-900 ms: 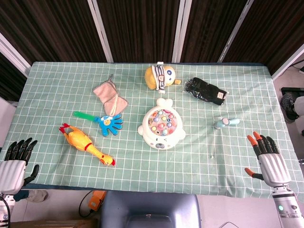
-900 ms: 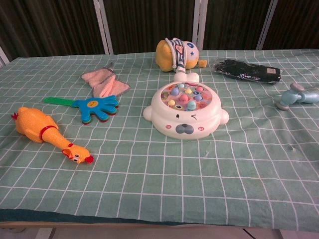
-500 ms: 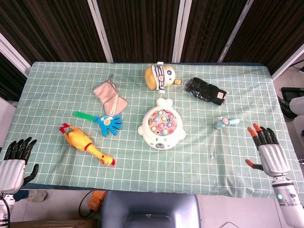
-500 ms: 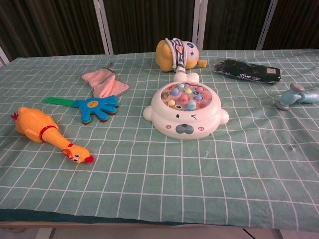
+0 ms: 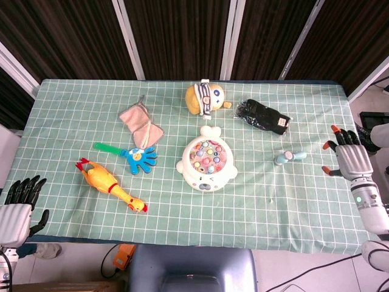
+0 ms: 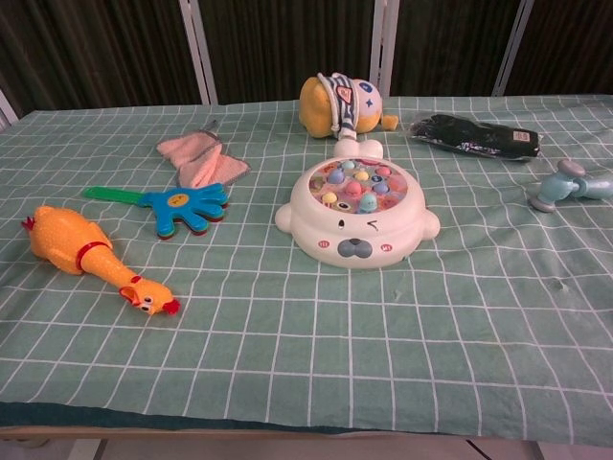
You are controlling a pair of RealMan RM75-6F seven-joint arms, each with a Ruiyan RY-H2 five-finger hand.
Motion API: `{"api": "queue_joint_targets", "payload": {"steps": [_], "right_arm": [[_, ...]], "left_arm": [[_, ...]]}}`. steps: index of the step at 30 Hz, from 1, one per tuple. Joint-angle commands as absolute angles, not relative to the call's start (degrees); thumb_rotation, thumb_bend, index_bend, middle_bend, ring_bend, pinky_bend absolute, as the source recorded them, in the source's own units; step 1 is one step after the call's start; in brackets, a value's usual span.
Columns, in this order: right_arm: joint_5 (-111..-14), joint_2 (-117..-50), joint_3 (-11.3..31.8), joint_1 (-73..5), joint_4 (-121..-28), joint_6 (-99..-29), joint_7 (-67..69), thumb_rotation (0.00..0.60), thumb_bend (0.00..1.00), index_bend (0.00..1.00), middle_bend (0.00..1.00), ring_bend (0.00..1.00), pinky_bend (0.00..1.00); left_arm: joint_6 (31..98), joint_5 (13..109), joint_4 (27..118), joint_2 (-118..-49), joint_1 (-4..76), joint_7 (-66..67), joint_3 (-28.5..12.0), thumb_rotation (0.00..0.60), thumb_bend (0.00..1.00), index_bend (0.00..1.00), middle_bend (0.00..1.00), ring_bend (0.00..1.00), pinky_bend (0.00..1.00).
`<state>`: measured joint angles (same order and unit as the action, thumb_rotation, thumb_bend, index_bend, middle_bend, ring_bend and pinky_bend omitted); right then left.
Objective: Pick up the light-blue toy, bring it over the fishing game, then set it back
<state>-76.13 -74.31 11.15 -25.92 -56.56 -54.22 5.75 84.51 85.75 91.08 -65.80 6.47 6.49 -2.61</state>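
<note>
The small light-blue toy (image 5: 290, 157) lies on the checked cloth to the right of the white fishing game (image 5: 206, 162); the chest view shows the toy (image 6: 570, 183) at the far right and the game (image 6: 358, 214) in the middle. My right hand (image 5: 348, 160) hovers over the table's right edge, a little right of the toy, fingers spread and holding nothing. My left hand (image 5: 17, 205) hangs off the near left corner, fingers apart and empty. Neither hand shows in the chest view.
A striped yellow plush (image 5: 206, 98) and a black glove (image 5: 264, 116) lie behind the game. To the left are a pink cloth (image 5: 140, 122), a blue hand clapper (image 5: 129, 156) and a rubber chicken (image 5: 109, 184).
My right hand has left the near right corner and moved back along the right edge, drawing level with the light-blue toy. The left hand has barely shifted.
</note>
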Motion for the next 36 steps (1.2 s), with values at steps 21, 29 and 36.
{"api": "queue_joint_targets", "payload": {"steps": [21,29,36], "right_arm": [[-81.05,-89.8,6.91,-34.69,-33.41,-46.97,18.83,0.6,0.48,0.52,0.01,0.0,0.05],[-82.23,-93.87,5.79,-36.12,-27.9,-45.98,22.35,0.6,0.49,0.53,0.02,0.0,0.05],[-82.89,-95.9,5.22,-37.1,-25.14,-45.69,23.68,0.6,0.49,0.55,0.03,0.0,0.05]], "left_arm": [[83.53,85.33,90.91,-66.04,6.97,6.92,-2.54,0.6,0.41,0.06,0.03,0.0,0.02],[81.51,85.97,91.05,-65.44,7.84,5.44,-1.81,0.6,0.41,0.06,0.03,0.0,0.02],[79.46,86.47,91.47,-64.24,8.55,1.71,-1.04,0.6,0.41,0.06,0.03,0.0,0.02]]}}
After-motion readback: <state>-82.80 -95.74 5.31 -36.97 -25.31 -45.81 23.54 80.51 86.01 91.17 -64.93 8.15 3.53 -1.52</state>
